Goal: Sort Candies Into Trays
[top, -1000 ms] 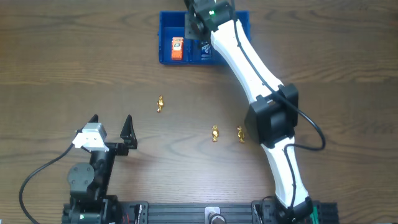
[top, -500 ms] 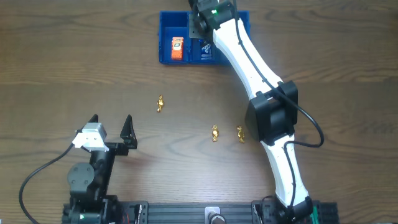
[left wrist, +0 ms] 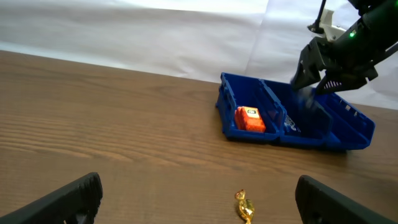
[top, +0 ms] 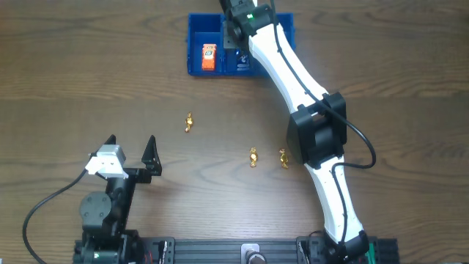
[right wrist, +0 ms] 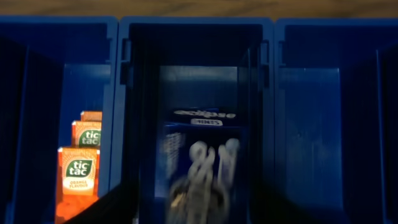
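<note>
A blue three-compartment tray [top: 196,29] stands at the table's far edge. An orange candy box [top: 209,57] lies in its left compartment [right wrist: 79,174]. My right gripper [top: 236,33] hangs open over the middle compartment; from the left wrist camera the right gripper [left wrist: 314,70] hovers above the tray [left wrist: 348,118]. Below its fingers a dark blue mint pack [right wrist: 202,118] lies in that compartment, with a blurred blue-and-white pack [right wrist: 199,177] over it. Three gold-wrapped candies [top: 188,122] [top: 253,157] [top: 283,158] lie on the wood. My left gripper [top: 130,152] rests open near the front, empty.
The tray's right compartment [right wrist: 323,124] holds nothing that I can see. One gold candy [left wrist: 244,206] lies just ahead of the left gripper. The white right arm [top: 293,81] stretches diagonally over the table's right half.
The right arm's elbow has shifted slightly left while its gripper stays over the tray's middle compartment. The left arm has not moved.
</note>
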`<act>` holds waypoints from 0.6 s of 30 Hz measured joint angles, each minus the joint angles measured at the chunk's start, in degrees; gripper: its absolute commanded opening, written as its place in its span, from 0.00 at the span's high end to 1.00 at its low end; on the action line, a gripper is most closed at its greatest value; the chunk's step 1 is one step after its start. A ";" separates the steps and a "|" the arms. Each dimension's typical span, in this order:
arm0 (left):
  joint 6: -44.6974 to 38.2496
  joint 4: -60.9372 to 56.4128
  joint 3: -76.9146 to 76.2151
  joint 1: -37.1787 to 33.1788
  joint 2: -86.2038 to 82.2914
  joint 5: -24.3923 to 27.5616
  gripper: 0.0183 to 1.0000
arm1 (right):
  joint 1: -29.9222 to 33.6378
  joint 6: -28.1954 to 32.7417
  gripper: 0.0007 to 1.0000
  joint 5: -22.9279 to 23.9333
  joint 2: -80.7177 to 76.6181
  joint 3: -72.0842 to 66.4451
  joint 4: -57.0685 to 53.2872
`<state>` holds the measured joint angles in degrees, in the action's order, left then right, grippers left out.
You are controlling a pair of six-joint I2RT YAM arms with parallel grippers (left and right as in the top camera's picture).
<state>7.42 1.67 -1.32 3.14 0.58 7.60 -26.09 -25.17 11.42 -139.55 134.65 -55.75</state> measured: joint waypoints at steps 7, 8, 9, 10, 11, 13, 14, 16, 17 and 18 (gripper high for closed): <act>0.00 0.00 0.00 0.00 0.00 0.00 0.00 | 0.00 0.02 0.14 -0.17 0.00 0.22 0.11; 0.00 0.00 0.00 0.00 0.00 -0.02 0.00 | -0.02 0.04 0.14 -0.26 0.00 0.28 -0.13; 0.00 0.00 0.00 0.00 0.00 -0.02 0.00 | -0.04 0.04 0.13 -0.28 0.00 0.28 -0.37; 0.00 0.00 0.00 0.00 0.00 0.00 0.00 | -0.20 0.04 0.13 -0.37 0.09 0.28 -0.76; 0.00 0.00 0.00 0.00 0.00 -0.02 0.00 | -0.28 0.04 0.13 -0.44 0.24 0.28 -1.09; 0.00 0.00 0.00 0.00 0.00 -0.02 0.00 | -0.74 0.04 0.13 -0.46 1.27 0.28 -2.62; 0.00 0.02 0.00 0.00 0.00 0.00 0.00 | -1.20 0.04 0.13 -0.48 2.23 0.28 -3.58; 0.00 0.00 0.00 0.02 0.00 -0.02 0.00 | -2.62 0.02 0.13 -0.42 4.81 0.28 -5.57; 0.00 0.00 0.00 0.00 0.00 -0.02 0.00 | -3.80 0.02 0.13 -0.44 6.49 0.28 -6.75; 0.00 0.00 0.00 0.00 0.00 -0.02 0.00 | -5.25 0.00 0.13 -0.44 8.35 0.31 -8.04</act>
<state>7.42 1.67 -1.32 3.14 0.58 7.57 -31.33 -25.17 10.98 -131.20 134.96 -63.79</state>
